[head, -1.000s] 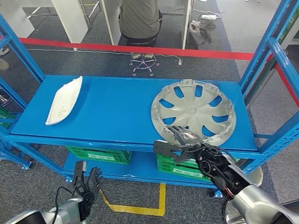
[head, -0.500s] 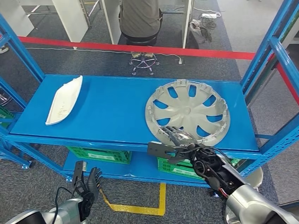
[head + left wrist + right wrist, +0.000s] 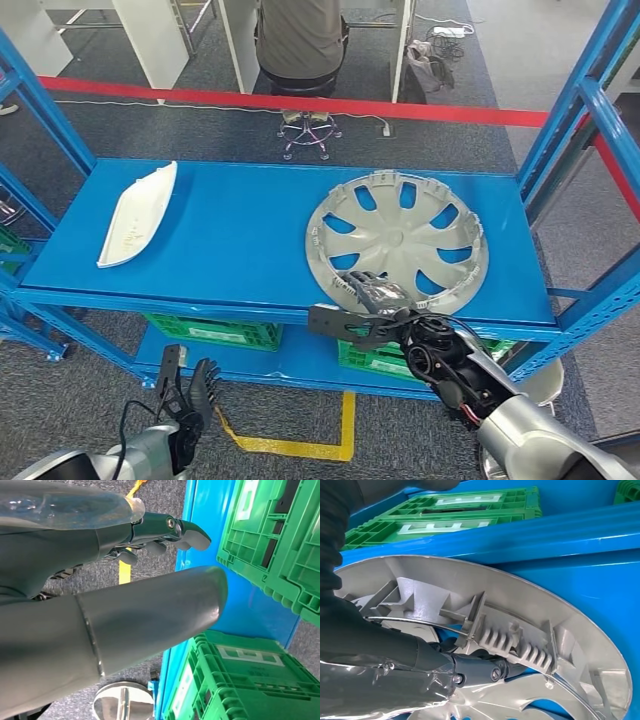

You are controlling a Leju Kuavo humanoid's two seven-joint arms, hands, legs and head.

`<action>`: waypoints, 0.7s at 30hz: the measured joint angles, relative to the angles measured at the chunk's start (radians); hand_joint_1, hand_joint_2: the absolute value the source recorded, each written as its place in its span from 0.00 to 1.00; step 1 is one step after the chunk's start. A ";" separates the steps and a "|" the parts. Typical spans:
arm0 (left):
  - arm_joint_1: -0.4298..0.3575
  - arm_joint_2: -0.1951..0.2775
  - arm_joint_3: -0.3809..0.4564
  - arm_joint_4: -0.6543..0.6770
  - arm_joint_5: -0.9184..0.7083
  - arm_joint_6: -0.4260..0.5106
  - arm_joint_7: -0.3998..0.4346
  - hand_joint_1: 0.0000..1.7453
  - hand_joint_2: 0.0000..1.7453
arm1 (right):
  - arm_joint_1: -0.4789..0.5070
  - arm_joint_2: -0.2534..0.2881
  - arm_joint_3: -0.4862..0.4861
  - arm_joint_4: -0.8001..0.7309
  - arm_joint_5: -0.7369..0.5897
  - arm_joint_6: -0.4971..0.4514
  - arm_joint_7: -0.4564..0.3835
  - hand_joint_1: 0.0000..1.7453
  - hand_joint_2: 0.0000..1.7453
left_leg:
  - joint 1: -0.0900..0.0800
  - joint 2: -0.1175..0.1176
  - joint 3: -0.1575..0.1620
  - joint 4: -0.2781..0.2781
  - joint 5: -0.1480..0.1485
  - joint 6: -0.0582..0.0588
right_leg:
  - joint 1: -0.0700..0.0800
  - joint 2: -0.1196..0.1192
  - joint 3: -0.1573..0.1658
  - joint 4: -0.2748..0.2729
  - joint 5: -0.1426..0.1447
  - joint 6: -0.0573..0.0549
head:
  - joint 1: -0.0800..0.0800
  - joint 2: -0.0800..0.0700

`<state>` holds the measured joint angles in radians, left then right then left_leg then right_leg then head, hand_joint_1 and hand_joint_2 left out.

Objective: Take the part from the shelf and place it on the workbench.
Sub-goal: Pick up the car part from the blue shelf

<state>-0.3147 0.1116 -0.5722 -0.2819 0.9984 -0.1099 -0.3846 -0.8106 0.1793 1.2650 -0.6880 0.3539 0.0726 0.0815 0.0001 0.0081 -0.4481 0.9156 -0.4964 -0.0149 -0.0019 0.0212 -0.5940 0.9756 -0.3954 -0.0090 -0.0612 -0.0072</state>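
The left robot hand hung low at the near left, fingers apart, holding nothing, well apart from the part. On the shelf, right of centre, lay the hubcap, its near rim overhanging the front edge. The right robot hand gripped that near rim, fingers hooked inside. Since the earlier frames the hubcap had slid leftward and nearer.

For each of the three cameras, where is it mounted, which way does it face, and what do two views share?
Head view: high on the body, facing down at the blue shelf; both arms show.
Left wrist view: behind the left hand, facing the green crates.
Right wrist view: behind the right hand, whose fingers grip the hubcap.
Shared: head and right wrist views both show the hubcap.
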 joint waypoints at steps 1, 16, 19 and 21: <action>0.000 0.000 0.000 0.000 0.000 0.000 0.001 0.00 0.00 | 0.001 0.000 0.000 0.000 0.001 0.000 0.000 0.00 1.00 | 0.000 0.000 0.000 0.000 0.000 0.000 | 0.000 0.000 0.000 0.000 0.000 0.000 | 0.000 0.000; -0.011 -0.011 -0.001 0.000 -0.007 0.008 0.014 0.00 0.00 | 0.019 0.048 0.002 -0.003 0.037 -0.023 -0.022 1.00 1.00 | 0.000 0.000 -0.001 0.000 0.000 0.000 | 0.000 0.000 -0.002 0.000 0.000 0.000 | 0.000 0.000; -0.012 -0.012 -0.001 0.000 -0.004 0.008 0.014 0.00 0.00 | 0.019 0.055 0.002 -0.003 0.048 -0.027 -0.024 1.00 1.00 | 0.000 0.000 -0.001 0.000 0.000 0.000 | 0.000 0.000 -0.002 0.000 0.000 0.000 | 0.000 0.000; -0.012 -0.012 -0.002 0.000 -0.003 0.008 0.015 0.00 0.00 | 0.019 0.058 0.002 -0.002 0.056 -0.028 -0.024 1.00 1.00 | 0.000 0.000 -0.001 0.000 0.000 0.000 | 0.000 0.000 -0.002 0.000 0.000 0.000 | 0.000 0.000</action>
<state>-0.3271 0.0996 -0.5737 -0.2819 0.9956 -0.1015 -0.3700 -0.7920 0.2377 1.2669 -0.6905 0.4094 0.0447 0.0575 0.0000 0.0079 -0.4493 0.9157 -0.4964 -0.0149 -0.0019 0.0212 -0.5958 0.9753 -0.3953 -0.0090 -0.0612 -0.0072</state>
